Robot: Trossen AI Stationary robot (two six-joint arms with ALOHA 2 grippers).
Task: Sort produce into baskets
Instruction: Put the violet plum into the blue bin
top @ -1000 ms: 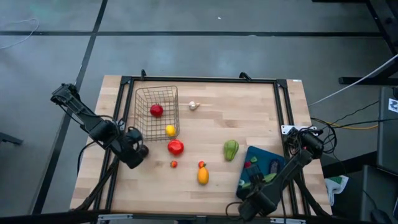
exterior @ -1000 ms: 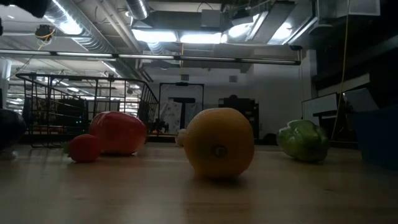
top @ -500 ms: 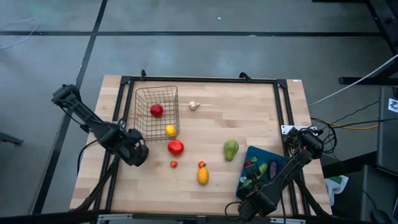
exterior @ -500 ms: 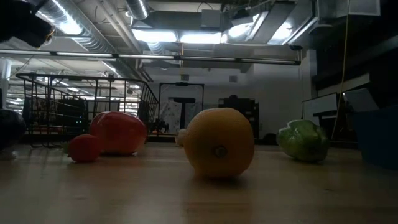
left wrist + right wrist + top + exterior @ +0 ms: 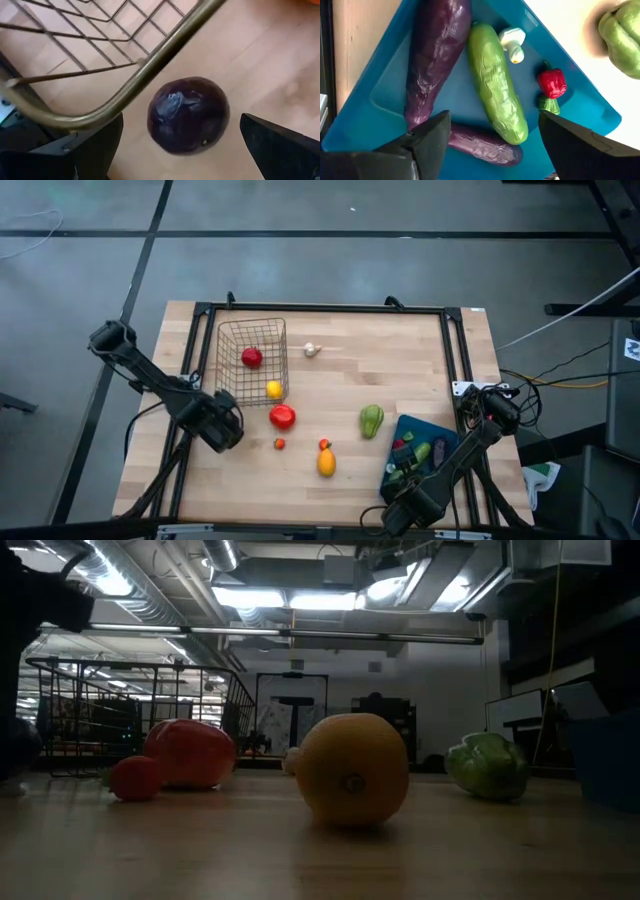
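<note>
My left gripper [image 5: 222, 426] is open, pointing down just off the wire basket's [image 5: 253, 360] near left corner. Its fingers are still above a round dark purple toy [image 5: 187, 120] that rests on the table, without touching it. The basket holds a tomato [image 5: 251, 358] and a lemon [image 5: 274, 389]. My right gripper [image 5: 408, 472] is open above the teal tray [image 5: 432, 432]. In the tray lie a cucumber [image 5: 497, 90], two eggplants [image 5: 437, 55], a white piece [image 5: 512, 42] and a small red piece [image 5: 551, 82].
Loose on the table are a big tomato [image 5: 282, 417], a tiny red piece [image 5: 279, 444], an orange fruit [image 5: 326, 463], a green pepper [image 5: 371, 420] and garlic [image 5: 312, 349]. The basket's rim [image 5: 150, 65] runs close by my left fingers.
My left gripper has shifted a little toward the table's right and come down over the dark purple toy, which the high view showed beside it a second ago and which it now covers.
</note>
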